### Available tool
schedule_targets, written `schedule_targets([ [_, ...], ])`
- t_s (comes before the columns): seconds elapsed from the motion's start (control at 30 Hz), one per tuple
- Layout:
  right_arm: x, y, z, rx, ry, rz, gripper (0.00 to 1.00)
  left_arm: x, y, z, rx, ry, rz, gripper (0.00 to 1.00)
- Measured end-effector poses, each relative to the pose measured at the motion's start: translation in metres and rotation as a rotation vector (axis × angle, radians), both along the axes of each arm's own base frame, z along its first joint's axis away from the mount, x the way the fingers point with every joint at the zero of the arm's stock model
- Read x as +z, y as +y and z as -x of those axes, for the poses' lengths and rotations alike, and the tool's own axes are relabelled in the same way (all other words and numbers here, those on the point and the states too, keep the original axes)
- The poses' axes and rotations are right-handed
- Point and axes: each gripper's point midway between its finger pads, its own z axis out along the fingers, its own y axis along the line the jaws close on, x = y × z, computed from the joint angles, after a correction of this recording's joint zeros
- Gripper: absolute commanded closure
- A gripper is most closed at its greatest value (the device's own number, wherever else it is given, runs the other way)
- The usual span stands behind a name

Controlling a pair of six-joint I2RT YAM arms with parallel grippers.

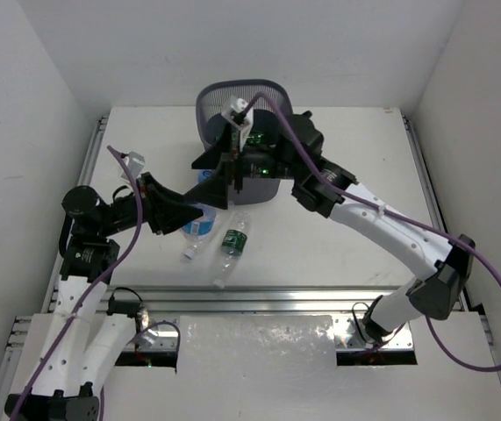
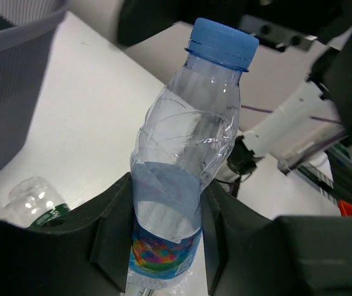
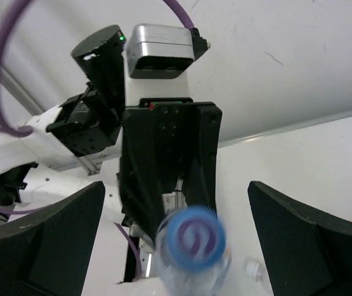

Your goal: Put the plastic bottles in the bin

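Observation:
My left gripper (image 2: 166,209) is shut on a clear plastic bottle (image 2: 188,154) with a blue cap and a blue, colourful label, and holds it upright off the table. In the top view this gripper (image 1: 199,206) and bottle (image 1: 199,223) are just in front of the dark mesh bin (image 1: 241,95). My right gripper (image 3: 177,203) is open wide. The held bottle's blue cap (image 3: 194,237) points up between its fingers, which do not touch it. In the top view the right gripper (image 1: 221,173) hangs over the bin's front. Two more bottles (image 1: 232,241) (image 1: 189,253) lie on the table.
The bin's wall (image 2: 12,80) rises left of the held bottle in the left wrist view, with a green-labelled bottle (image 2: 37,200) lying below it. A metal rail (image 1: 259,298) runs along the table's near edge. White walls close in on three sides.

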Motion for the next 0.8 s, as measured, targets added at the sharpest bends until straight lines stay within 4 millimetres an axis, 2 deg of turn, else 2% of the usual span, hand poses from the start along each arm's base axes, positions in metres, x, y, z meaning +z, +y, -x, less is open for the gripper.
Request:
schedule_targets([
  [0.1, -0.009, 0.020, 0.002, -0.014, -0.013, 0.024, 0.07, 0.008, -0.004, 0.009, -0.042, -0.025, 0.006, 1.00],
  [0.13, -0.016, 0.025, 0.001, -0.033, -0.012, 0.040, 0.23, 0.013, -0.005, 0.011, -0.047, -0.038, 0.006, 1.00],
  [0.23, -0.024, 0.025, -0.005, -0.089, -0.020, 0.049, 0.52, 0.015, -0.002, 0.006, -0.013, -0.038, 0.005, 1.00],
  [0.27, -0.025, 0.023, -0.007, -0.106, -0.019, 0.049, 0.66, 0.017, -0.001, 0.003, 0.004, -0.041, 0.004, 1.00],
  [0.3, -0.025, 0.021, -0.008, -0.120, -0.026, 0.046, 0.91, 0.017, 0.000, 0.000, 0.016, -0.032, 0.003, 0.97],
  [0.33, -0.025, 0.019, -0.009, -0.134, -0.029, 0.047, 1.00, 0.017, 0.000, -0.002, 0.020, -0.022, 0.001, 0.89],
  [0.37, -0.026, 0.017, -0.010, -0.148, -0.033, 0.042, 1.00, 0.017, 0.000, -0.004, 0.025, -0.018, -0.001, 0.58],
  [0.43, -0.025, 0.013, -0.011, -0.161, -0.040, 0.027, 1.00, 0.017, 0.000, -0.006, 0.035, -0.021, -0.011, 0.16],
  [0.47, -0.024, 0.011, -0.011, -0.171, -0.046, 0.026, 1.00, 0.018, 0.002, -0.009, 0.057, -0.022, -0.013, 0.01],
  [0.57, -0.023, 0.002, -0.020, -0.240, -0.069, 0.045, 1.00, 0.025, 0.012, -0.025, 0.182, -0.023, -0.020, 0.00],
  [0.67, -0.012, -0.011, -0.046, -0.360, -0.107, 0.080, 1.00, 0.023, 0.034, -0.045, 0.368, -0.006, -0.054, 0.00],
  [0.73, 0.007, -0.022, -0.073, -0.457, -0.142, 0.090, 1.00, 0.008, 0.053, -0.064, 0.508, 0.040, -0.104, 0.00],
  [0.8, 0.037, -0.039, -0.111, -0.579, -0.187, 0.076, 1.00, -0.012, 0.073, -0.077, 0.628, 0.099, -0.168, 0.00],
])
